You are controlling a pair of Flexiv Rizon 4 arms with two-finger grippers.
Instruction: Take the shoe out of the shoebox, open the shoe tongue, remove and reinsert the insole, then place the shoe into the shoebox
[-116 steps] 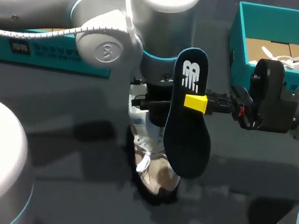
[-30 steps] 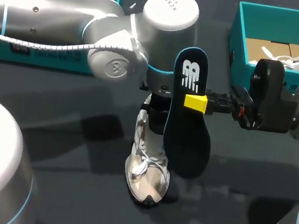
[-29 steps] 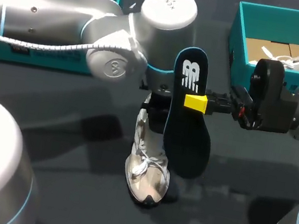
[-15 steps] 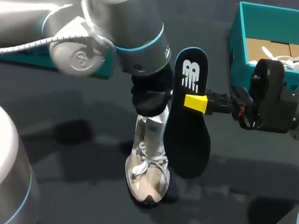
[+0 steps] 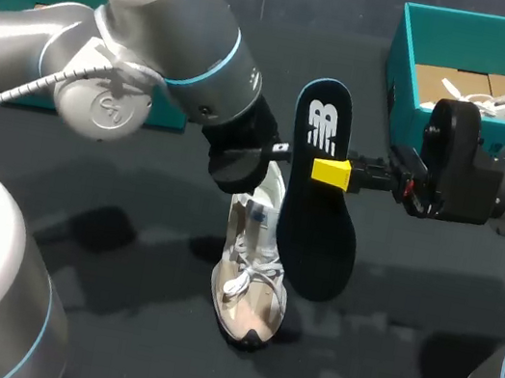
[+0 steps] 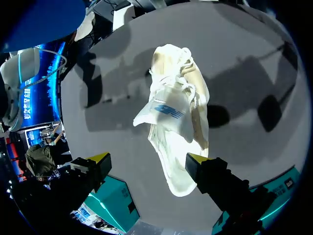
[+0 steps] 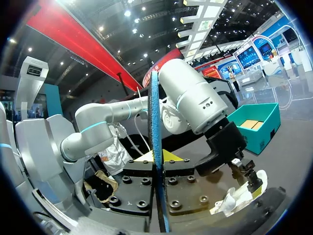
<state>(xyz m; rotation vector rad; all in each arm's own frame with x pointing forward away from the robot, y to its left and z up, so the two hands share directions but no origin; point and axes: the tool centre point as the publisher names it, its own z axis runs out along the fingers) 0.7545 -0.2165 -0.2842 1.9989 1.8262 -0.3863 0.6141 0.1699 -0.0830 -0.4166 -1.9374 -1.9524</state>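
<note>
My right pincer (image 7: 159, 157) is pinching the dark insole (image 5: 316, 230) from both sides, holding it upright above the counter (image 5: 427, 308), just beside the shoe (image 5: 252, 272). The pale shoe lies on the counter with its toe pointing toward me, well apart from the teal shoebox (image 5: 405, 79) at the far right. My left pincer (image 6: 147, 157) hangs over the shoe's heel end, fingers spread wide. The heel sits between them, nearer one finger, and is not gripped.
</note>
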